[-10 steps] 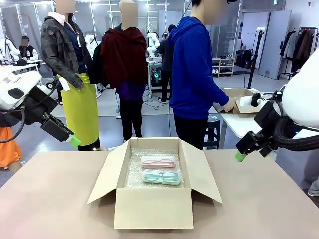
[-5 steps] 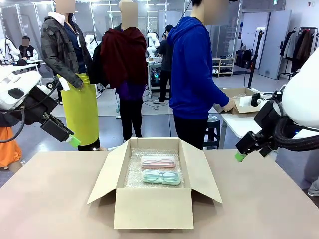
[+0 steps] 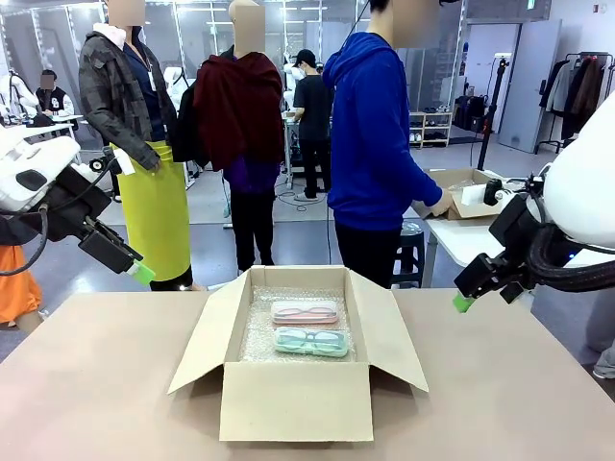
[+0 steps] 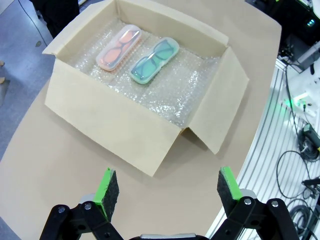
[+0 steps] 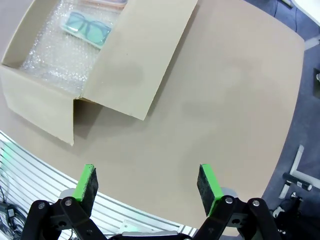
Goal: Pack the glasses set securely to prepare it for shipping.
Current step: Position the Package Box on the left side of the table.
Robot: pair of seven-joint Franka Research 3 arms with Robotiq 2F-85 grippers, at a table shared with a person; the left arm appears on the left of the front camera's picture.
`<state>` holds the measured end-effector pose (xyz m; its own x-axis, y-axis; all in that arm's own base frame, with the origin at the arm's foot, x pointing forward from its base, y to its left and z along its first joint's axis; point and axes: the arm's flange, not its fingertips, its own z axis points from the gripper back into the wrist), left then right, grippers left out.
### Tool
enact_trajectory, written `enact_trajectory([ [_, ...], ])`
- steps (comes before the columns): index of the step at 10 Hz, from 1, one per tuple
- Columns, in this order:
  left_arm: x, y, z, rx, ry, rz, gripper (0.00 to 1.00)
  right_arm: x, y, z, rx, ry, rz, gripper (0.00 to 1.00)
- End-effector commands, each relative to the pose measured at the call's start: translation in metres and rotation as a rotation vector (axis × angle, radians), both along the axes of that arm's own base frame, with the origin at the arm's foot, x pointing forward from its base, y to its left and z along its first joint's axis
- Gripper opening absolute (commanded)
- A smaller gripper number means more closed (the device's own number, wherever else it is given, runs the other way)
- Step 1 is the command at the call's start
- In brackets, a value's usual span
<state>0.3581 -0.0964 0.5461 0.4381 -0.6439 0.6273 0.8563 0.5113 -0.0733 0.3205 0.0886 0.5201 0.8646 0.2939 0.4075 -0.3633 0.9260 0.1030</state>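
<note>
Moved: person in black [image 3: 309, 115] behind; arms unmoved.
Left gripper [image 4: 167, 187]: spread, empty.
Right gripper [image 5: 147, 182]: spread, empty.
Box [image 3: 293, 399]: pink case [image 3: 305, 312], mint case [image 3: 310, 342] inside.

Front camera: level, facing across the table [image 3: 86, 384]. Wrist cameras: high above opposite table sides, facing down. All three share the box [image 3: 296, 401].

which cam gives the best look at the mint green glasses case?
Left wrist view: the mint green see-through-topped glasses case lies whole, seen from above. Front view shows it small and foreshortened; right wrist view, small near the top edge.
</note>
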Motion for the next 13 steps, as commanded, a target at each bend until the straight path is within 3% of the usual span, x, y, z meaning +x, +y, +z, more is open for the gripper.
enact_trajectory([
  [1, 0.001, 0.003, 0.001, -0.018, -0.007, -0.023, 1.0, 0.0, -0.001, 0.001, -0.002, -0.004, 0.003, 1.0],
  [6, 0.0, 0.0, 0.0, 0.0, 0.0, 0.0, 1.0, 0.0, -0.001, 0.001, -0.002, -0.004, 0.003, 1.0],
  [7, 0.024, 0.001, -0.003, -0.039, 0.143, 0.076, 1.0, 0.0, -0.001, 0.001, -0.002, -0.004, 0.003, 1.0],
  [8, 0.039, 0.008, -0.005, -0.098, 0.21, 0.118, 1.0, 0.0, -0.001, 0.001, -0.002, -0.004, 0.003, 1.0],
  [10, 0.059, 0.036, -0.017, -0.217, 0.22, 0.197, 1.0, 0.0, -0.001, 0.001, -0.002, -0.004, 0.003, 1.0],
  [13, 0.095, 0.073, -0.078, -0.392, 0.401, 0.238, 1.0, 0.0, -0.001, 0.001, -0.002, -0.004, 0.003, 1.0],
])
